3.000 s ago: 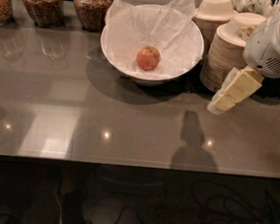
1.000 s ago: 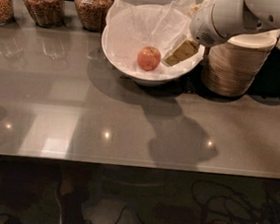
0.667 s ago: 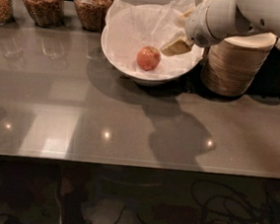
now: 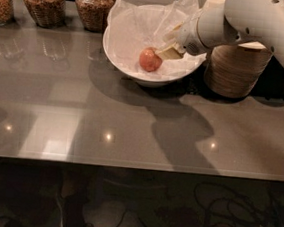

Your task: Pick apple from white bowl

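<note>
A small reddish-orange apple lies in the middle of the wide white bowl, which is lined with crinkled white paper and stands at the back of the grey table. My gripper reaches into the bowl from the right on the white arm. Its pale yellow tip sits right beside the apple's upper right side, touching it or nearly so. The apple rests on the paper.
A stack of beige paper bowls stands just right of the white bowl, under my arm. Three glass jars of grains line the back left. The table's front edge runs across the lower middle, with cables on the floor below.
My gripper has moved left, from well right of the bowl into the bowl, and now sits against the apple's right side. The apple and bowl have not moved.
</note>
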You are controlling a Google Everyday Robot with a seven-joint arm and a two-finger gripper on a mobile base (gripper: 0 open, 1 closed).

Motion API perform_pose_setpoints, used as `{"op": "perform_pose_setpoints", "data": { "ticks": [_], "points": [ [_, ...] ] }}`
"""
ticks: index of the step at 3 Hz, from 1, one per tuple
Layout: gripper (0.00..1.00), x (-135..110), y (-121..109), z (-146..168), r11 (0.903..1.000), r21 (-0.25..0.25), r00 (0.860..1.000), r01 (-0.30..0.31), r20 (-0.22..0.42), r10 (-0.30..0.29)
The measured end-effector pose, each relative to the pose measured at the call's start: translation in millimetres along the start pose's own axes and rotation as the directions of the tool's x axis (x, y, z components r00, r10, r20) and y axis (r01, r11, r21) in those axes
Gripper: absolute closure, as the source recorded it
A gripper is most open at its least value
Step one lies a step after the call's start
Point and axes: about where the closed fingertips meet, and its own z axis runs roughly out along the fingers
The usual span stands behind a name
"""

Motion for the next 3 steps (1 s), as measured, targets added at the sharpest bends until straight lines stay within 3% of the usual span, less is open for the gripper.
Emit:
{"op": "perform_pose_setpoints", "data": {
  "ticks": [2, 3],
  "points": [
    [0.35, 4.7, 6.2, 35.8, 0.9978, -0.064, 1.0, -0.018, 0.015, 0.019],
    [0.35, 7.3, 4.7, 49.3, 0.9966, -0.079, 1.0, -0.024, 0.018, 0.026]
  ]
}}
